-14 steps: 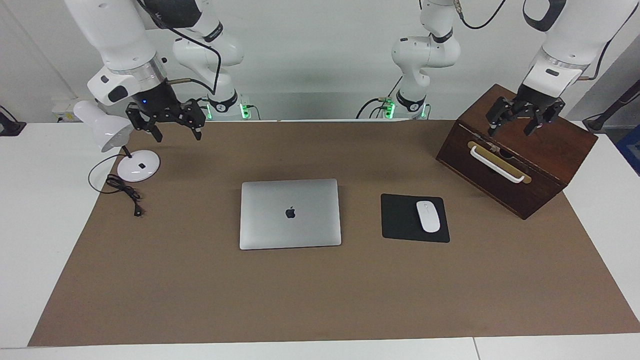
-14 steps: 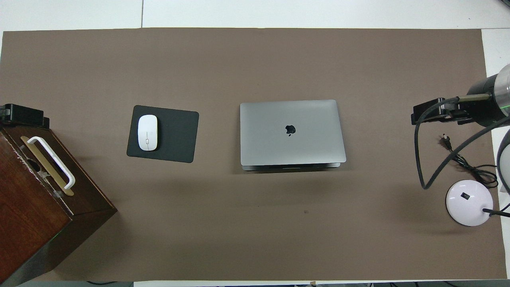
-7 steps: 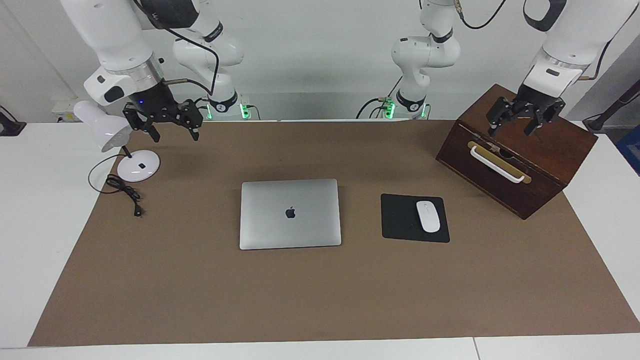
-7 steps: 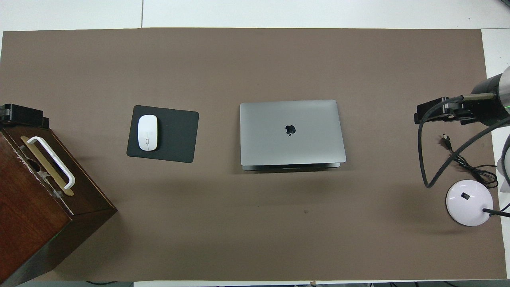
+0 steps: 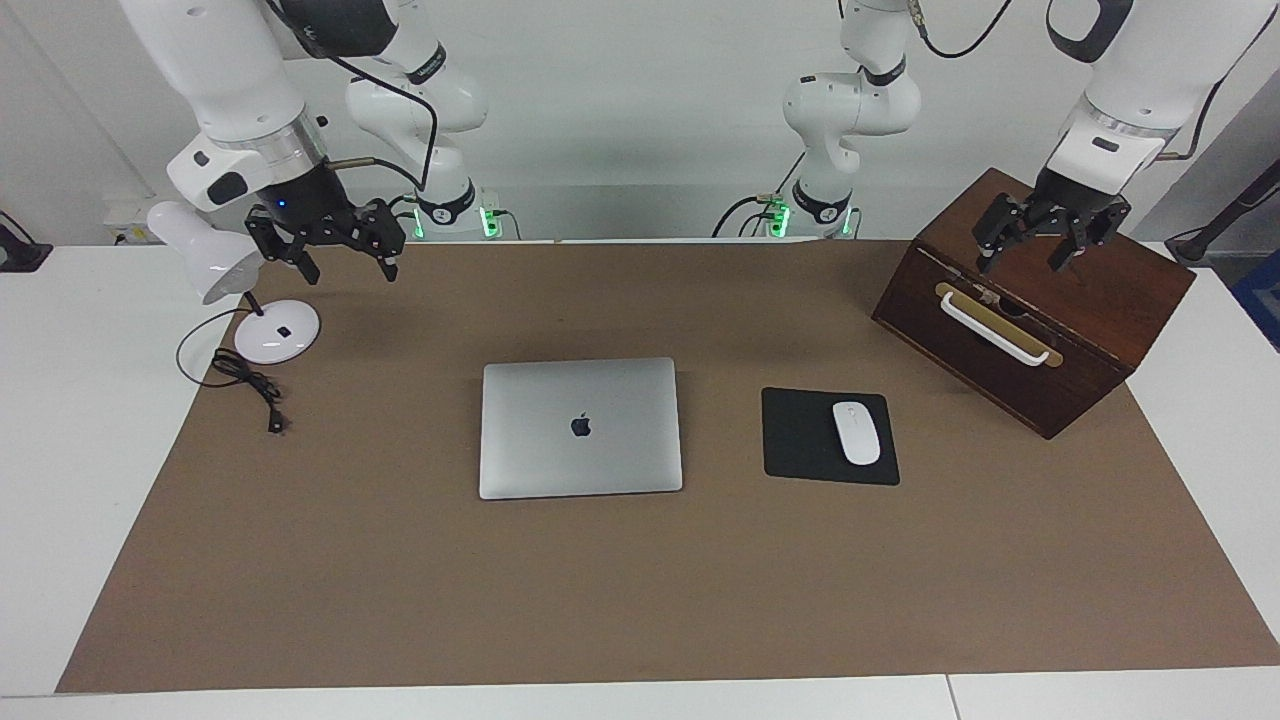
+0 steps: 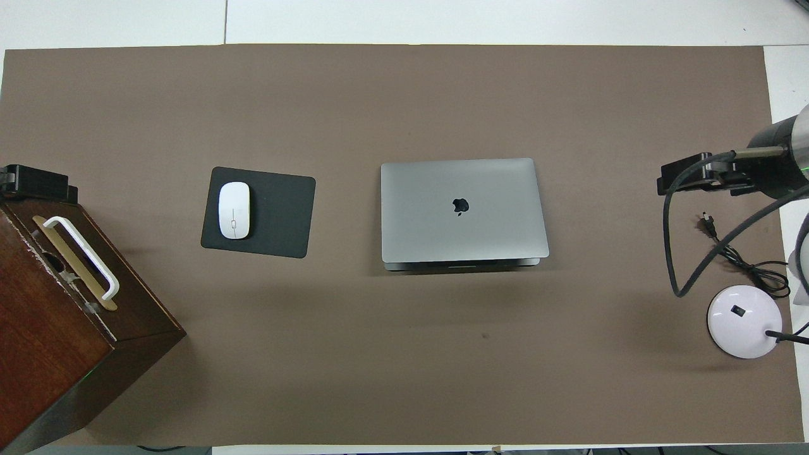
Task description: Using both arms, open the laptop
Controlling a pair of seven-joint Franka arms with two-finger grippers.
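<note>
The right gripper (image 5: 342, 257) hangs in the air with its fingers apart and nothing between them, over the brown mat (image 5: 640, 580) just beside the white desk lamp (image 5: 225, 285). The left gripper (image 5: 1030, 252) hovers over the top of the wooden box (image 5: 1090, 330), its fingers likewise spread and empty. Between them, well apart from both, the laptop (image 5: 581, 428) lies shut and flat at the middle of the mat, beside the black mouse pad (image 5: 800, 440) with its white mouse (image 5: 856, 432). It looks like a stiff, thin metal slab with a smooth lid that will likely slip under a pinch, and the screen inside is fragile (so force on the lid's centre seems unwise). In the overhead view the hinge edge appears to face away from the robots, so I judge the best hold is 1 gripper lifting the lid's edge nearer the robots while the other 1 presses the base down. Against the frame from 1 second ago, the right gripper has drawn slightly toward the lamp; the left gripper, the laptop and the rest sit unchanged.
</note>
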